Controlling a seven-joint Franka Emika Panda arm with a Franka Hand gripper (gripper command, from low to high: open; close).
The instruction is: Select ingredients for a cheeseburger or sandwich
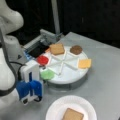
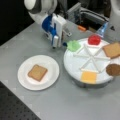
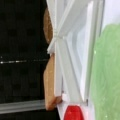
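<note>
- White paper plate (image 2: 25, 80) sits toward the bottom of one front view and at the left of the other, and one toast (image 2: 37, 72) lies flat near its middle, so we read it as the base of the sandwich, with nothing stacked on it yet.
- The other pieces wait in a white round tray (image 2: 75, 65), each in its own spot near the rim, which keeps them apart and easy to pick singly.
- In a front view we see the second toast (image 1: 57, 49), the patty (image 1: 76, 49), the cheese (image 1: 84, 63), the tomato (image 1: 42, 60) and the lettuce (image 1: 47, 74) spread around the tray.
- The blue and white gripper (image 2: 55, 45) hangs just outside the tray's rim, beside the lettuce and nearer to the lettuce than to any other piece.
- We see nothing held in the gripper; its fingers stand wide open.
- The wrist view looks across the tray from close up: the lettuce (image 3: 107, 75) fills its right side, the tomato (image 3: 73, 113) shows at the bottom, and white dividers run between them, which suggests the gripper is lined up with that side of the tray.
</note>
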